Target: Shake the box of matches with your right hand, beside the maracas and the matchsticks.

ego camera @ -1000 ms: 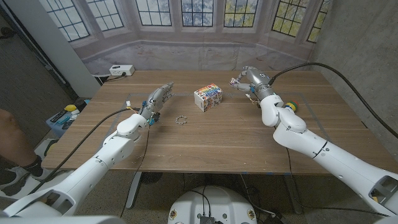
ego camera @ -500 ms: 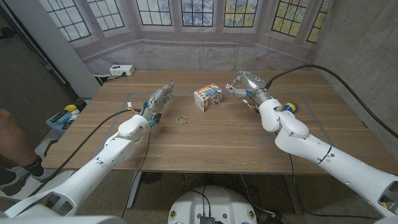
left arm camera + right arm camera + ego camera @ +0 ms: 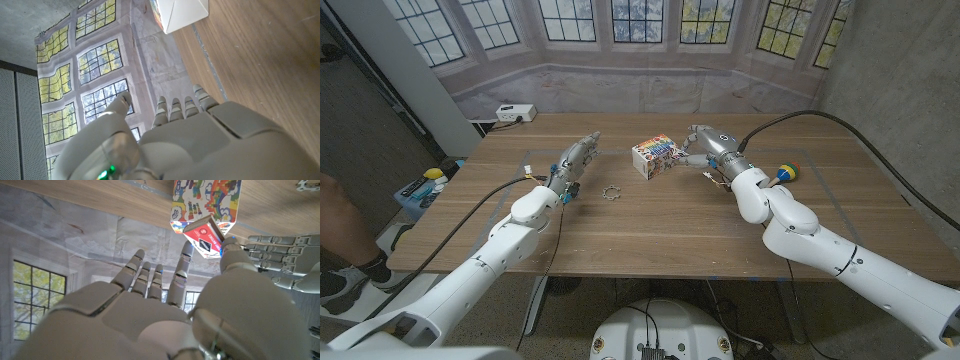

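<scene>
In the head view the right hand [image 3: 705,141] has swung leftward until it sits just beside the colourful box [image 3: 655,156]. The right wrist view shows the matchbox [image 3: 204,236] pinched at its thumb, fingers spread, so shaking seems underway; the left hand [image 3: 576,158] waits open above the surface [image 3: 650,220].

You're working in a staged lab or test room: a printed backdrop of leaded windows [image 3: 650,20] hangs behind the wooden counter [image 3: 650,215], bare concrete wall [image 3: 900,70] stands at the side, and a power strip [image 3: 515,113] sits at the counter's far corner.
</scene>
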